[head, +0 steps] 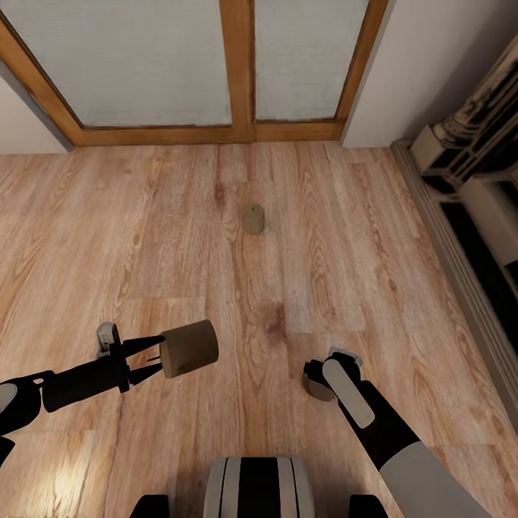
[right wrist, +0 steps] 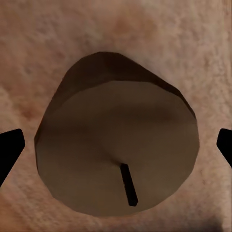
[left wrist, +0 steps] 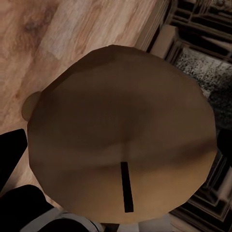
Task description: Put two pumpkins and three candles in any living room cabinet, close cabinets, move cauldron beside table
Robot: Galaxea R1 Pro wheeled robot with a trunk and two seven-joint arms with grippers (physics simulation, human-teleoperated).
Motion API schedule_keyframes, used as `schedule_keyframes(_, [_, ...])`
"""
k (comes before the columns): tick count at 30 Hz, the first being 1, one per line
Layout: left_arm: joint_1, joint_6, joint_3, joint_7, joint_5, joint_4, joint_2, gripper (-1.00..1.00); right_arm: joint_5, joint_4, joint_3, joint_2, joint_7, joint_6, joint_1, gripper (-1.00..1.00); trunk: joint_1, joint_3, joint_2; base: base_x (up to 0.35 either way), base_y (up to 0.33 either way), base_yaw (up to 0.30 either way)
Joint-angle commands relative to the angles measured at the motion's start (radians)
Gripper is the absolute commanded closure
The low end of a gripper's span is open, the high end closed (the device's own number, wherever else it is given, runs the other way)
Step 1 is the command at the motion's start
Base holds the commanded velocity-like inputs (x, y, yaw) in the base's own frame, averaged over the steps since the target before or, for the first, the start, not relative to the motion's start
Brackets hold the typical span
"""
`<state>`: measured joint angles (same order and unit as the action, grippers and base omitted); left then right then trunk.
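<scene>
Three beige candles show on the light wood floor. My left gripper [head: 162, 352] is shut on one candle [head: 188, 348], holding it on its side above the floor; its wick end [left wrist: 121, 140] fills the left wrist view. A second candle [right wrist: 116, 145] stands upright on the floor between the spread black fingertips [right wrist: 9, 150] of my right gripper [head: 318, 378], which is open around it without touching. The third candle [head: 253, 218] stands alone farther ahead, toward the glass door. Pumpkins, cabinet, cauldron and table are out of view.
The wood-framed glass door [head: 237, 72] closes off the far side. A fireplace surround [head: 460, 158] and its dark hearth edge run along the right. My base [head: 257, 485] is at the near edge.
</scene>
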<state>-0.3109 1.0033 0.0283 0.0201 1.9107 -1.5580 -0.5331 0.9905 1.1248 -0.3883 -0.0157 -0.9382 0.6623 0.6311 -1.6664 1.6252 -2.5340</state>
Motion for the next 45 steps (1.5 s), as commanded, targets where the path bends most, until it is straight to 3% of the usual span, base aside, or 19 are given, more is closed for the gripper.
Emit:
schedule_keyframes(1, [-0.001, 0.001, 0.001, 0.002, 0.008, 0.000, -0.001, 1.00, 0.007, 0.001, -0.003, -0.001, -0.007, 0.003, 0.001, -1.00, 0.000, 0.001, 0.000, 0.000, 0.000, 0.000])
schedule_keyframes(12, [-0.001, 0.002, 0.001, -0.001, 0.008, -0.001, -0.001, 1.00, 0.007, 0.001, -0.001, -0.001, -0.004, 0.003, 0.001, -1.00, -0.003, 0.028, -0.002, 0.000, 0.000, 0.000])
schedule_keyframes(21, [-0.001, 0.002, 0.001, -0.001, 0.008, -0.001, -0.001, 1.00, 0.007, 0.001, -0.001, 0.000, -0.004, 0.003, 0.001, -1.00, -0.003, 0.028, -0.002, 0.000, 0.000, 0.000])
schedule_keyframes(22, [-0.001, 0.002, 0.001, -0.001, 0.009, -0.001, -0.001, 1.00, 0.007, 0.001, -0.001, 0.000, -0.004, 0.003, 0.001, 1.00, -0.003, 0.028, -0.002, 0.000, 0.000, 0.000])
schedule_keyframes(45, [-0.001, 0.002, 0.001, -0.002, 0.010, 0.000, -0.001, 1.00, 0.014, 0.001, -0.001, 0.000, -0.002, 0.003, 0.001, 1.00, -0.002, 0.020, -0.001, 0.000, 0.000, 0.000])
